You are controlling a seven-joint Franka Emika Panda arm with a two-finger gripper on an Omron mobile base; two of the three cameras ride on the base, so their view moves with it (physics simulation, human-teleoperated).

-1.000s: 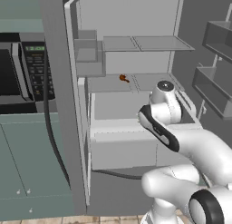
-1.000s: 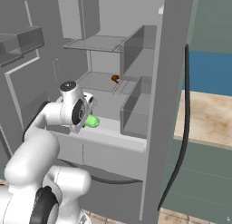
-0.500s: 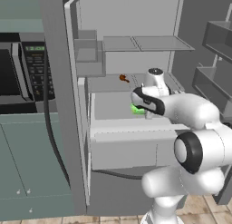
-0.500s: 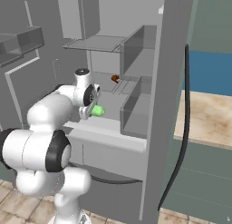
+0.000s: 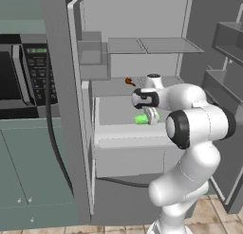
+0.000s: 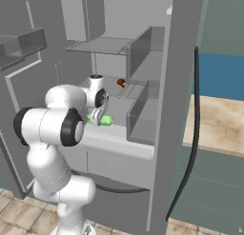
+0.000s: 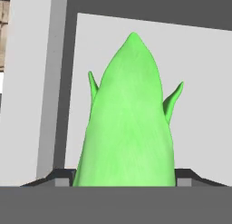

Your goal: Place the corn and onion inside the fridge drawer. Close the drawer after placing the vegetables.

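My gripper (image 5: 151, 117) is shut on the corn (image 5: 141, 119), a bright green cob. It hangs over the open fridge drawer (image 5: 127, 152), just above the pale rim (image 6: 119, 141). From the right side the corn (image 6: 106, 120) sticks out of the gripper (image 6: 97, 117) toward the fridge's inside. In the hand view the corn (image 7: 129, 123) rises between the dark fingertips (image 7: 59, 175), with the drawer's light grey inside behind it. The onion is out of view. The fridge (image 5: 61, 110) stands open.
A tiny red-brown stemmed bit (image 5: 128, 81) lies on the shelf above the drawer. Door bins (image 5: 228, 62) hang at the right and a microwave (image 5: 19, 76) sits to the left. A black handle runs down the fridge door.
The arm has swung in from the drawer's front and carried the corn over the open drawer, then lowered it slightly. The drawer has not moved.
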